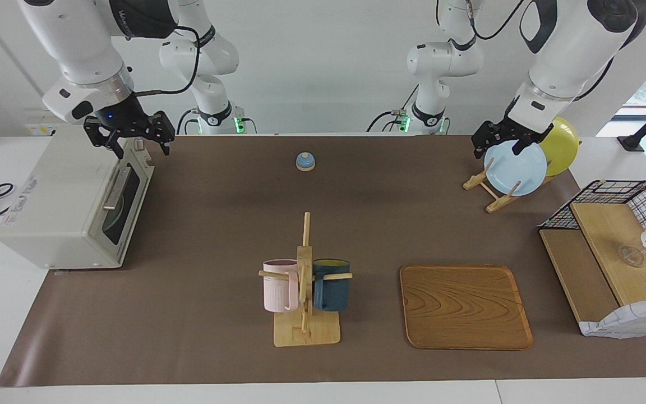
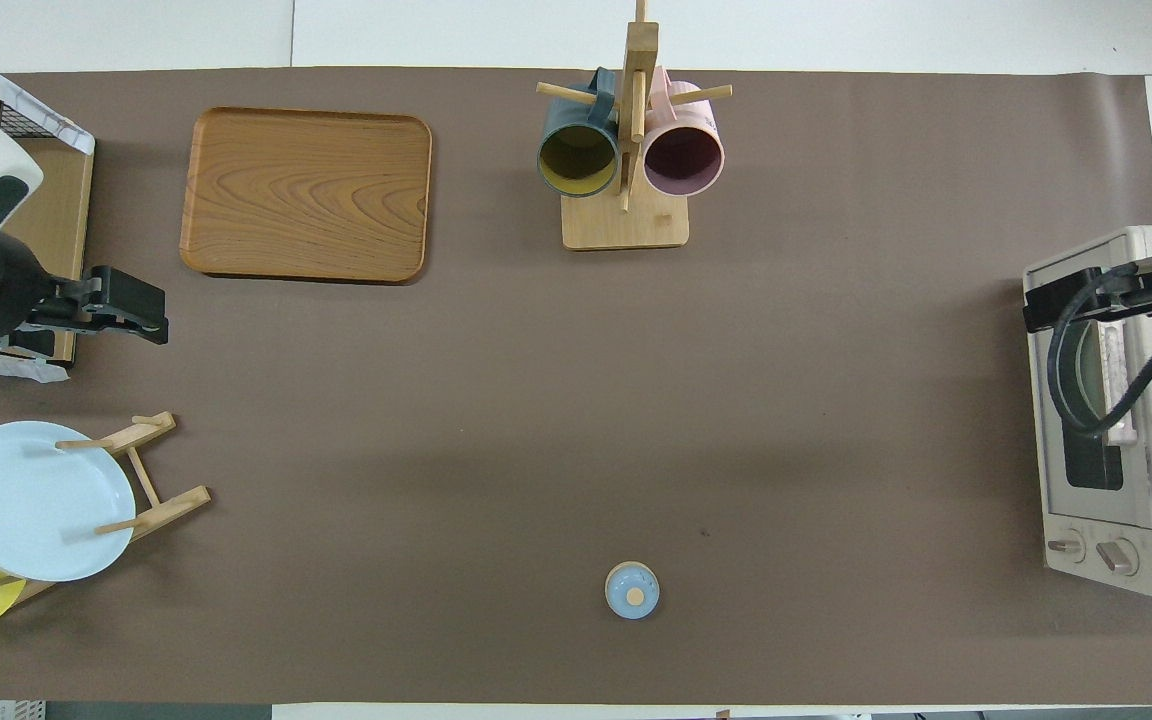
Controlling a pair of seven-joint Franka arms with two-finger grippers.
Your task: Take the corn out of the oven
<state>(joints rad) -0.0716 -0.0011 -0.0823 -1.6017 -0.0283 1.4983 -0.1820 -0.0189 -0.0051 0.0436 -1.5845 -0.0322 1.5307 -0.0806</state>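
The off-white toaster oven [image 1: 59, 191] stands at the right arm's end of the table, also in the overhead view [image 2: 1101, 500]. Its dark glass door with a metal bar handle [image 1: 116, 188] is shut. The corn is hidden; I see nothing yellow through the window. My right gripper [image 1: 141, 147] is open and empty, raised over the oven's top edge at the end farther from the robots; it also shows in the overhead view [image 2: 1041, 305]. My left gripper [image 1: 497, 150] is open and empty, up beside the basket shelf, and shows in the overhead view [image 2: 141, 315].
A mug rack [image 1: 304, 292] with a pink and a dark blue mug stands mid-table. A wooden tray [image 1: 465, 306] lies beside it. A rack holds a light blue plate [image 1: 516, 168] and a yellow plate [image 1: 561, 145]. A black wire basket shelf [image 1: 609, 247] and a small blue knob [image 1: 305, 161] are also here.
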